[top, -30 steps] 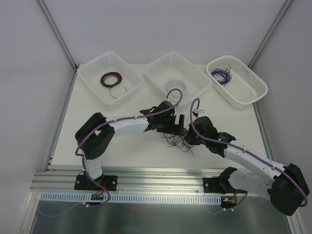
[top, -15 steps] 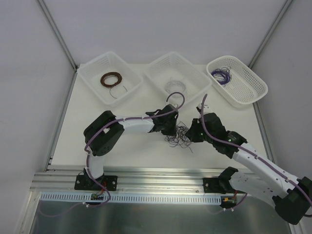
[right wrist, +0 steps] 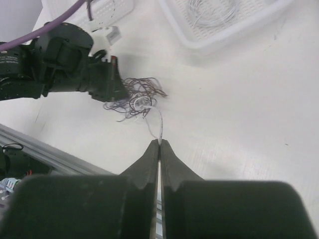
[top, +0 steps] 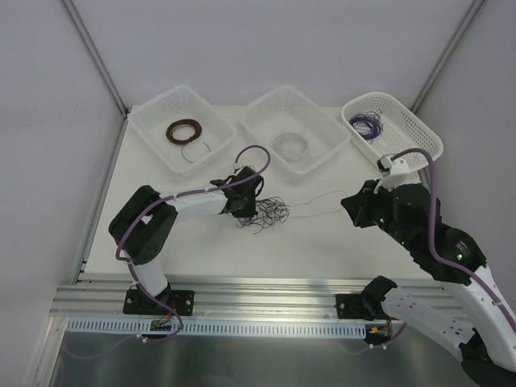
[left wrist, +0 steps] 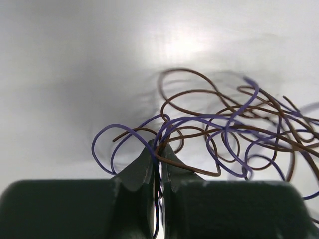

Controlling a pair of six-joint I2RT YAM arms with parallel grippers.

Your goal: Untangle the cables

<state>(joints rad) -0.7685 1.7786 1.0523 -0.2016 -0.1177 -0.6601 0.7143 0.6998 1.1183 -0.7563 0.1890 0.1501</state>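
Cables (top: 266, 214) pinched by left gripper (left wrist: 158, 149); raised right gripper (right wrist: 159, 143) clamps strand (right wrist: 161, 128).

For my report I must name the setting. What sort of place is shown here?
Most likely a robot test cell in a laboratory. Plain white walls enclose the table, two arms are bolted to a metal rail at its edge, and three white baskets hold sorted wire coils.

Thin glossy cables (top: 264, 214), perhaps plastic-coated
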